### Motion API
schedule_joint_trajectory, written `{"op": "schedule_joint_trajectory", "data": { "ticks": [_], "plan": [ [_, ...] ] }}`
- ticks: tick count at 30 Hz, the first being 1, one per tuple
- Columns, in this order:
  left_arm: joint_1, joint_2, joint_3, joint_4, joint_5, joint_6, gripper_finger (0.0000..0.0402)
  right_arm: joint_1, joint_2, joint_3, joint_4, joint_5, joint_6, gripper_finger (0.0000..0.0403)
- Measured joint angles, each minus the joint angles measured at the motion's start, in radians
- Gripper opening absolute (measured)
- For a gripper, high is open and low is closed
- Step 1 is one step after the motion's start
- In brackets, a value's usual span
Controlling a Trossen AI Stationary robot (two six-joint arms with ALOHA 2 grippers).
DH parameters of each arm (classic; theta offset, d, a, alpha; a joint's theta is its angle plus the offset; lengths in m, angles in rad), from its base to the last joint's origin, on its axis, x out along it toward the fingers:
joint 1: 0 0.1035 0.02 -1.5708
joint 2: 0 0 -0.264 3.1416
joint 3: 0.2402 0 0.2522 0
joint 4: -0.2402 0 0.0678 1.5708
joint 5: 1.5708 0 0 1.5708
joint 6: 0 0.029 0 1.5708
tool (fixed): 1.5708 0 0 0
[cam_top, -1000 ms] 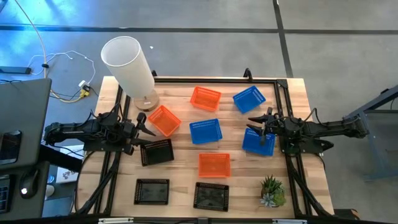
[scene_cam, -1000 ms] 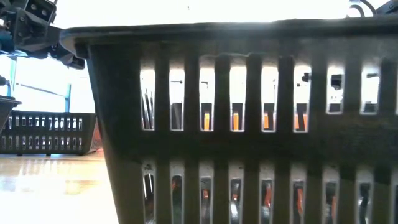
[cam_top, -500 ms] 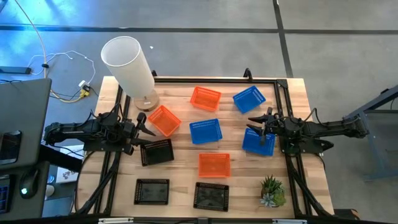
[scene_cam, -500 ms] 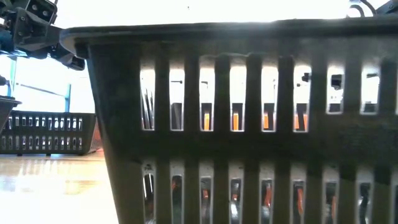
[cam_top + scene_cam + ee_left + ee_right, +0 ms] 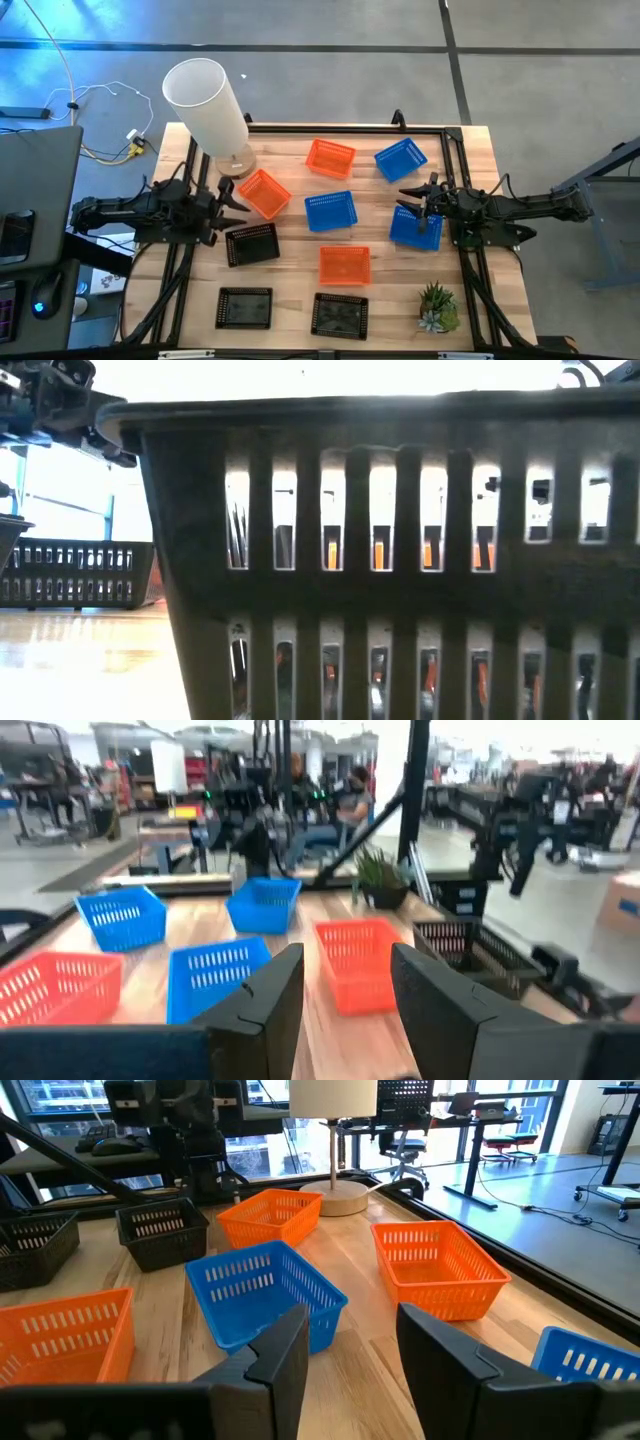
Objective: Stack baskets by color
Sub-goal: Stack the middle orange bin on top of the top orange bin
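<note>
Fingers of the left gripper (image 5: 232, 204) stand apart, holding nothing, between an orange basket (image 5: 264, 193) and a black basket (image 5: 252, 244); the right gripper's fingers (image 5: 414, 202), likewise parted and empty, hang over a blue basket (image 5: 414, 228); all nine baskets sit unstacked, scattered across the wooden surface (image 5: 290, 285)

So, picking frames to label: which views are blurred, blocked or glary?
Left wrist view: soft throughout, room behind blurred. Low view: one black basket fills the picture, sky above blown out white. High view: sharp, evenly lit, a bluish cast on the floor at its left. Right wrist view: clear.
</note>
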Motion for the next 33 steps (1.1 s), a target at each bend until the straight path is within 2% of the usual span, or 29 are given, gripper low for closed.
{"op": "schedule_joint_trajectory", "data": {
  "ticks": [3, 7, 11, 14, 21, 33],
  "plan": [
    [0.000, 0.001, 0.000, 0.058, -0.003, 0.023, 0.0140, 0.000, 0.000, 0.000, 0.000, 0.000, 0.000, 0.0142],
    [0.000, 0.021, 0.022, 0.058, -0.077, 0.075, 0.0140, 0.000, 0.000, 0.000, 0.000, 0.000, 0.000, 0.0142],
    [0.000, 0.087, 0.081, 0.007, -0.161, 0.129, 0.0140, 0.000, 0.000, 0.000, 0.000, 0.000, 0.000, 0.0142],
    [0.000, 0.160, 0.133, -0.001, -0.174, 0.170, 0.0140, 0.000, 0.000, 0.000, 0.000, 0.000, 0.000, 0.0142],
    [0.000, 0.327, 0.286, -0.210, -0.266, 0.203, 0.0140, 0.000, 0.000, 0.000, 0.000, 0.000, 0.000, 0.0142],
    [0.000, 0.558, 0.517, -0.333, -0.274, 0.184, 0.0140, 0.000, 0.000, 0.000, 0.000, 0.000, 0.000, 0.0142]
  ]
}}
